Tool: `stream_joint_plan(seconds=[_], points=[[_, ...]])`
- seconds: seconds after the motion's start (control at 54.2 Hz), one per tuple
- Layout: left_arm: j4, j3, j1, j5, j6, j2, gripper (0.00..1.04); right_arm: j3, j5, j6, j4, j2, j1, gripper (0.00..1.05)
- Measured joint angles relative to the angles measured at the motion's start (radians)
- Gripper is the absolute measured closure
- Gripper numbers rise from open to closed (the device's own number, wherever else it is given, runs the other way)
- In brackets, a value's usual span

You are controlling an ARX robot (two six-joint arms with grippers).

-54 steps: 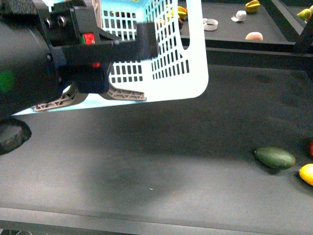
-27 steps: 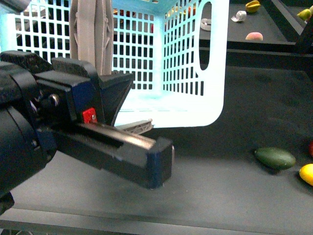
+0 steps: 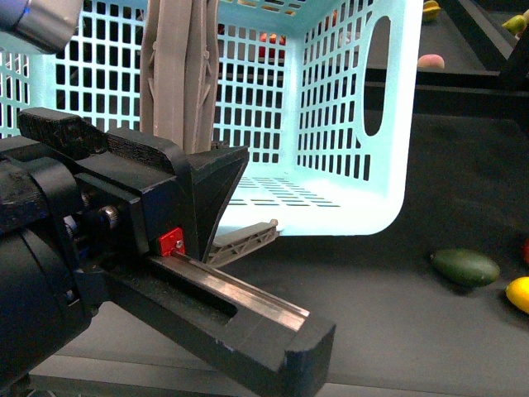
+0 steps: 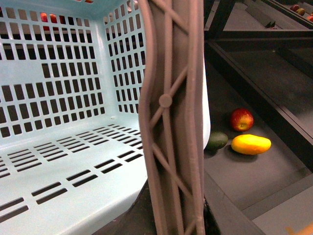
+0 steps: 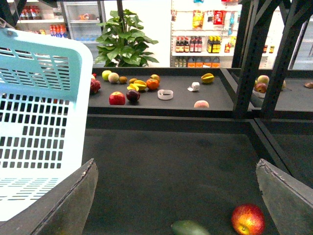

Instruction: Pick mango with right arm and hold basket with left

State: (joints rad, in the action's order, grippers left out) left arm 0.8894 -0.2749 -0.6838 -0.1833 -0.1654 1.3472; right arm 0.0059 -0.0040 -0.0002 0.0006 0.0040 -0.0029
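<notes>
The pale blue basket [image 3: 347, 124] hangs tilted above the dark table, its open side toward the front camera. My left gripper [image 3: 216, 241], black with a red square mark, is shut on the basket's grey-brown swing handle [image 3: 178, 74]. The handle [image 4: 171, 122] fills the left wrist view beside the basket's floor [image 4: 58, 161]. The yellow mango [image 3: 519, 294] lies at the table's right edge and also shows in the left wrist view [image 4: 251, 144]. My right gripper [image 5: 178, 205] is open and empty above the table. The mango is out of the right wrist view.
A dark green oval fruit [image 3: 464, 266] lies just left of the mango. A red apple [image 4: 242, 119] lies behind them and below my right gripper [image 5: 248, 219]. A back shelf [image 5: 215, 100] holds several fruits. Black frame posts [image 5: 244, 58] stand at the right.
My left gripper has swung down and nearer the front camera with the handle. The basket has tipped, now shows its inside, and fills more of the view. The fruits have not moved.
</notes>
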Motion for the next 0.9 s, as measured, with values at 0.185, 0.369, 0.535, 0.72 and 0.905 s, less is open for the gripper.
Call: stream_joint_plan(seconds=[0.185, 0.369, 0.535, 0.72, 0.905], points=[[-0.001, -0.002, 0.0, -0.025, 0.0, 0.0, 0.97, 0.0, 0.0, 0.0, 0.0, 0.0, 0.0, 0.08], [-0.001, -0.002, 0.0, -0.028, 0.0, 0.0, 0.97, 0.0, 0.0, 0.0, 0.0, 0.0, 0.0, 0.08], [-0.001, -0.002, 0.0, -0.026, 0.0, 0.0, 0.97, 0.0, 0.0, 0.0, 0.0, 0.0, 0.0, 0.08], [-0.001, -0.002, 0.0, -0.026, 0.0, 0.0, 0.97, 0.004, 0.022, 0.005, -0.018, 0.007, 0.006, 0.08], [-0.001, -0.002, 0.0, -0.025, 0.0, 0.0, 0.97, 0.066, -0.057, 0.039, 0.076, 0.316, -0.116, 0.08]])
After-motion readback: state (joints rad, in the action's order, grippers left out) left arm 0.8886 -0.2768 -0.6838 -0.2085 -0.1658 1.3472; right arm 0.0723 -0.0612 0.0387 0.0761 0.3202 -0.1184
